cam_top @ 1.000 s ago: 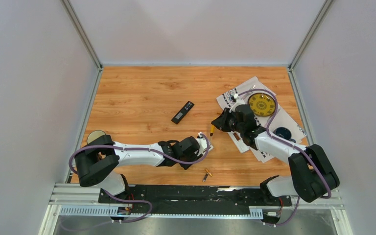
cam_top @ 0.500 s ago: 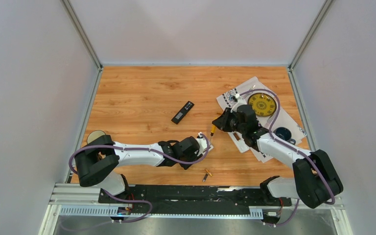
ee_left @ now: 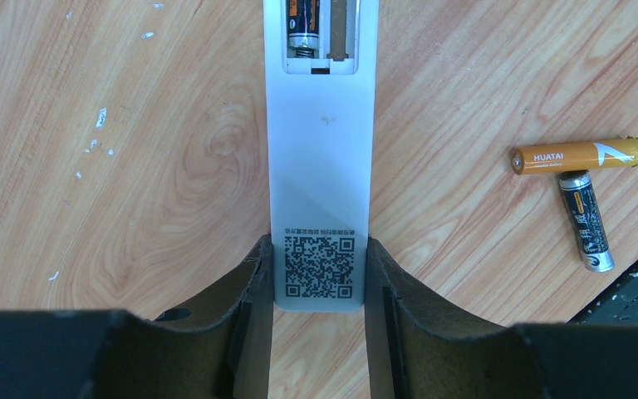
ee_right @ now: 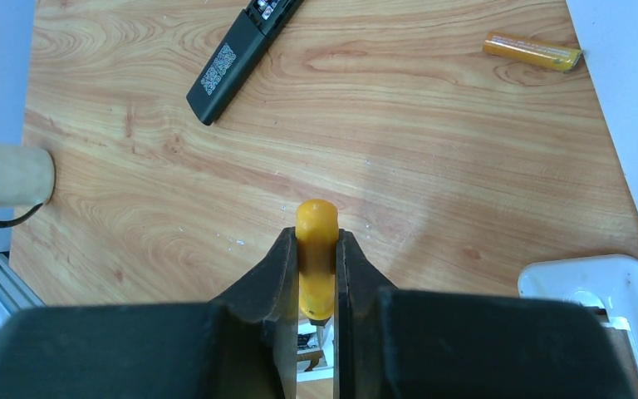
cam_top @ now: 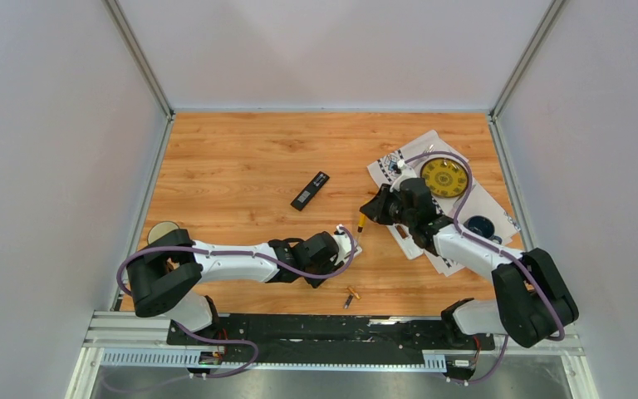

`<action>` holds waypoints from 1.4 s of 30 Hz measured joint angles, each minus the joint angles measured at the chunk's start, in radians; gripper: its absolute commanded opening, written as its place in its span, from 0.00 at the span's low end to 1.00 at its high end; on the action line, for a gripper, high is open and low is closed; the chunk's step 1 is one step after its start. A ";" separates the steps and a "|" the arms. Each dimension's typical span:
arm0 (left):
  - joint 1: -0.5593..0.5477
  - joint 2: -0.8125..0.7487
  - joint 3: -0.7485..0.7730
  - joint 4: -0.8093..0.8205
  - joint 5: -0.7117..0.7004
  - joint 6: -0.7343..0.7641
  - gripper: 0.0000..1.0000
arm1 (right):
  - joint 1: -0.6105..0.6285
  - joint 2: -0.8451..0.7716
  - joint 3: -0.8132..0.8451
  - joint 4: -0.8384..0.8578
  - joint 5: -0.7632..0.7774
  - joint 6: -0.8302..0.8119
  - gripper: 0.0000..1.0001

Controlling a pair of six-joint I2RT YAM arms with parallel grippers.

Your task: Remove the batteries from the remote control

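Two loose batteries, an orange battery (ee_left: 577, 155) and a dark grey battery (ee_left: 586, 233), lie close together on the table (ee_left: 133, 166) just beside the white remote (ee_left: 320, 183), on its side toward the arm bases. A third battery (ee_left: 303, 25) sits in the remote's uncovered compartment. The left gripper (ee_left: 320, 249) clamps the white remote's coded end between both fingers. The right gripper (ee_right: 316, 237), near the remote's other end, is pinched narrow on a yellow screwdriver handle (ee_right: 316, 218).
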 measured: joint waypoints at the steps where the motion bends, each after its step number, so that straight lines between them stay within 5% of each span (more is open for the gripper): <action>1: 0.000 0.000 0.000 0.000 0.000 0.000 0.00 | 0.000 0.000 0.000 0.001 0.000 0.000 0.00; 27: 0.000 0.001 0.000 -0.001 0.000 -0.006 0.00 | 0.029 0.061 0.011 0.103 -0.020 0.035 0.00; 42: 0.000 0.001 0.000 0.000 0.000 -0.006 0.00 | 0.050 0.078 0.003 0.181 -0.230 0.181 0.00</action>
